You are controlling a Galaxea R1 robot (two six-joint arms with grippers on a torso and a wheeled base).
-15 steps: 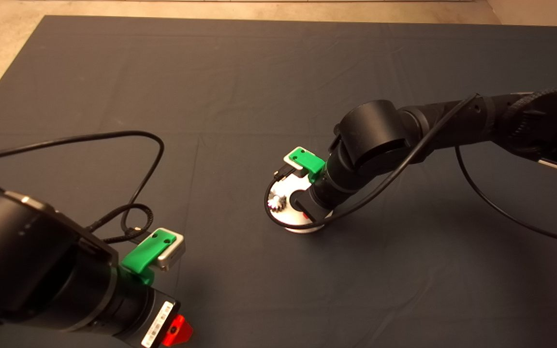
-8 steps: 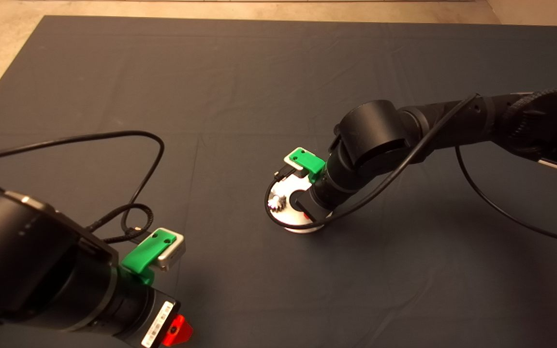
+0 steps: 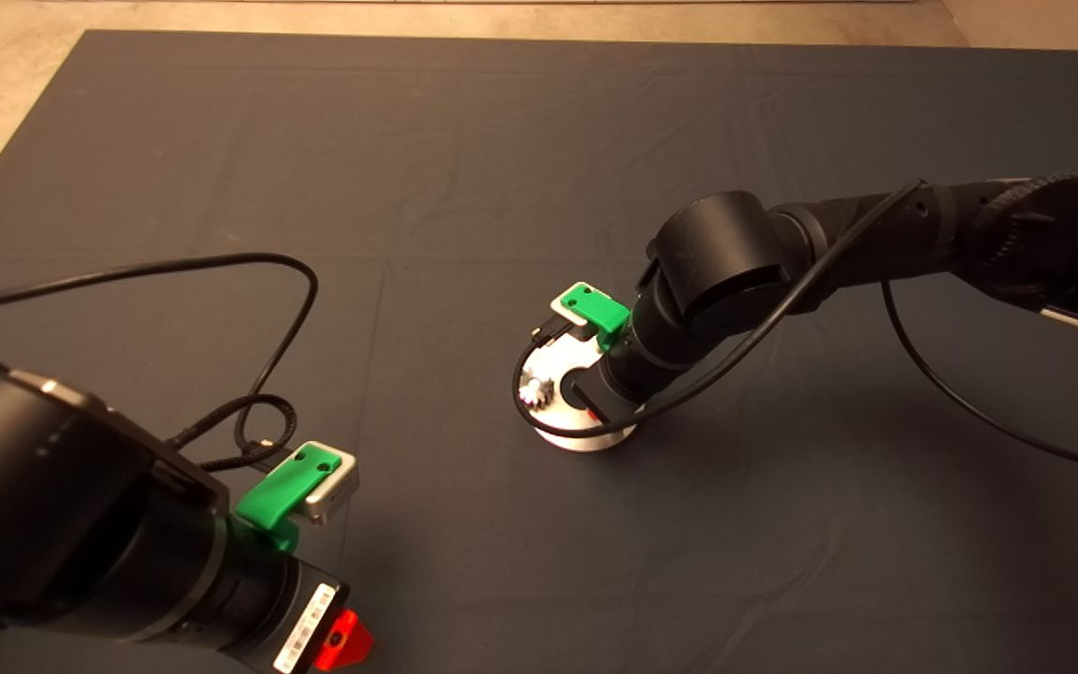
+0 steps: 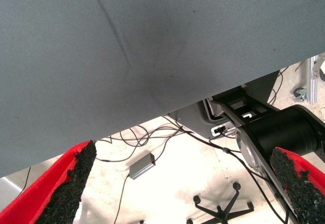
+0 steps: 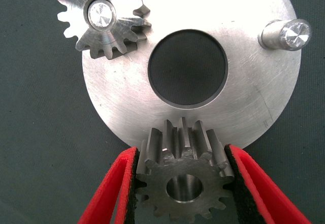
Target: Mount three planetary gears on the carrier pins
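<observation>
Dark mat (image 3: 464,187) over table, pale floor beyond far edge. Carrier disc (image 5: 122,102) flat on mat near centre. One planetary gear (image 5: 104,18) seated on pin (image 5: 100,14); second pin (image 5: 287,33) bare. Second planetary gear (image 5: 184,181) clamped between red fingers (image 5: 109,193) of right gripper (image 5: 184,183), over disc rim. Left gripper (image 4: 183,183) parked at mat's lower left, fingers apart, nothing held.
</observation>
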